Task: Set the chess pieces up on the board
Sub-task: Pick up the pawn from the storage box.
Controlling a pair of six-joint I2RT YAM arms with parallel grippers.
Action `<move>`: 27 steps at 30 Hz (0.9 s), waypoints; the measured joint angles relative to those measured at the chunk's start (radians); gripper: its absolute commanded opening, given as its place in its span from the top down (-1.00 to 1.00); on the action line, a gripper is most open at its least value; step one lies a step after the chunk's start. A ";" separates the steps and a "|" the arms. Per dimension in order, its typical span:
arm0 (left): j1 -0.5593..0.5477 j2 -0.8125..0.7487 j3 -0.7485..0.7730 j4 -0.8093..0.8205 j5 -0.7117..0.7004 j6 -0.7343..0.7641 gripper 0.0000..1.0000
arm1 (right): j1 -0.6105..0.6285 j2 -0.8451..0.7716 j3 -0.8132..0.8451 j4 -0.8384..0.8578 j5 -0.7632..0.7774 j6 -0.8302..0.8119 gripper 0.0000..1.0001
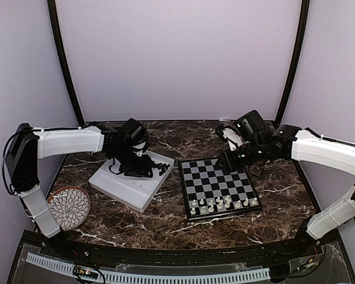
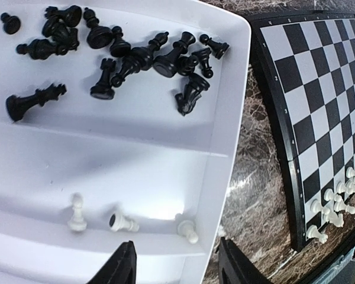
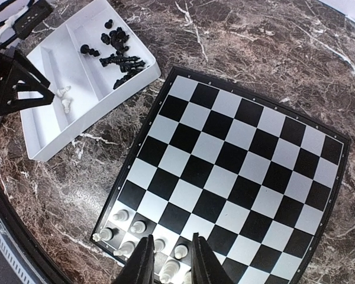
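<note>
The board lies right of centre, with several white chess pieces standing on its two near rows and the other squares bare. My left gripper hovers open over the white tray, holding nothing. Just ahead of its fingertips three white pieces rest in one compartment. Many black pieces lie heaped in the compartment beyond. My right gripper hangs above the board; its jaws are a little apart and empty, and white pieces show far below them.
The tray sits left of the board on the dark marble table. A round patterned plate lies at the near left. The left gripper is over the tray, and the right gripper is over the board's far edge.
</note>
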 measured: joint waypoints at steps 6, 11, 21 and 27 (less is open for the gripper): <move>0.047 0.171 0.158 -0.097 -0.006 0.043 -0.01 | 0.000 0.061 0.029 -0.025 -0.034 -0.011 0.52; 0.085 0.205 0.258 -0.227 -0.049 0.066 -0.03 | 0.000 0.077 0.042 -0.032 -0.061 -0.018 0.51; 0.110 0.323 0.317 -0.374 0.014 0.092 -0.05 | 0.000 0.133 0.036 0.007 -0.146 0.003 0.51; 0.110 0.388 0.337 -0.404 0.070 0.105 0.11 | -0.011 0.180 0.037 0.013 -0.172 -0.018 0.51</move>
